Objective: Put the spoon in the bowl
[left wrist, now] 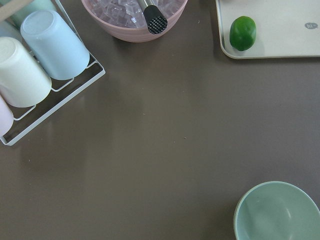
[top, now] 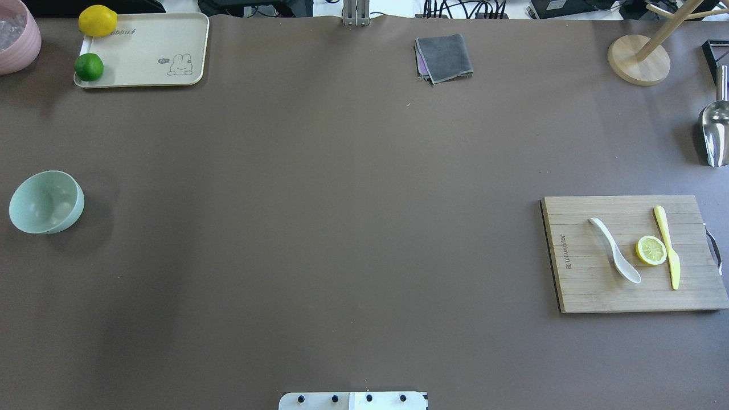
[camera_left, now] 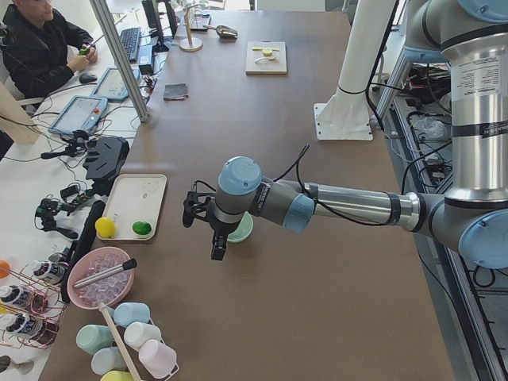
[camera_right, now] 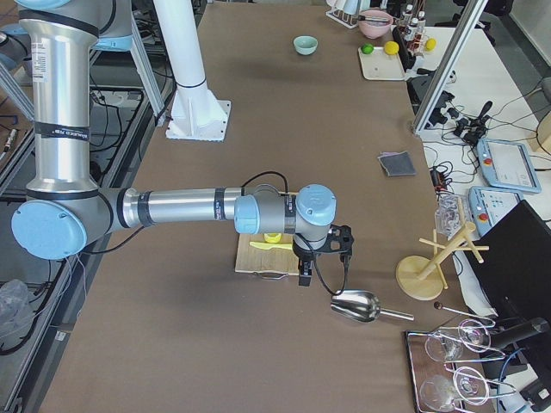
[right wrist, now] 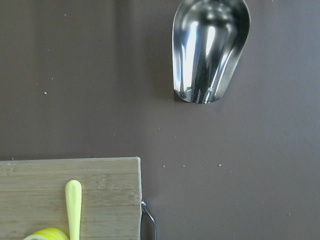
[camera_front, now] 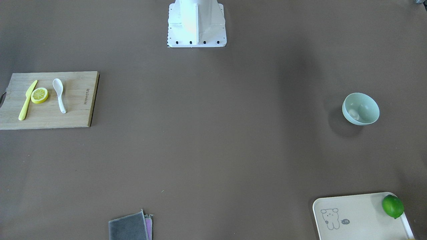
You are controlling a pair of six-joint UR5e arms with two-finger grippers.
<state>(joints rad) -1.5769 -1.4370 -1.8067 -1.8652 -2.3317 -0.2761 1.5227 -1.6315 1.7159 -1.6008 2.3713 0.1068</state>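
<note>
The white spoon [camera_front: 60, 95] lies on a wooden cutting board [camera_front: 76, 110], scoop toward the robot; it also shows in the overhead view [top: 615, 250]. The mint-green bowl [camera_front: 361, 109] stands upright at the table's other end [top: 45, 202], and its rim shows in the left wrist view [left wrist: 277, 212]. My left gripper [camera_left: 214, 238] hangs above the table beside the bowl [camera_left: 242, 230]. My right gripper [camera_right: 306, 267] hangs past the board's outer end. Both grippers show only in the side views, and both are open.
A yellow knife [top: 667, 245] and a lemon slice [top: 651, 250] share the board. A metal scoop [right wrist: 210, 47] lies beyond the board. A cream tray [top: 142, 57] holds a lime [top: 89, 66] and a lemon. A grey cloth [top: 444, 57] lies at the far edge. A pink ice bowl [left wrist: 135, 20] and a cup rack stand near the bowl.
</note>
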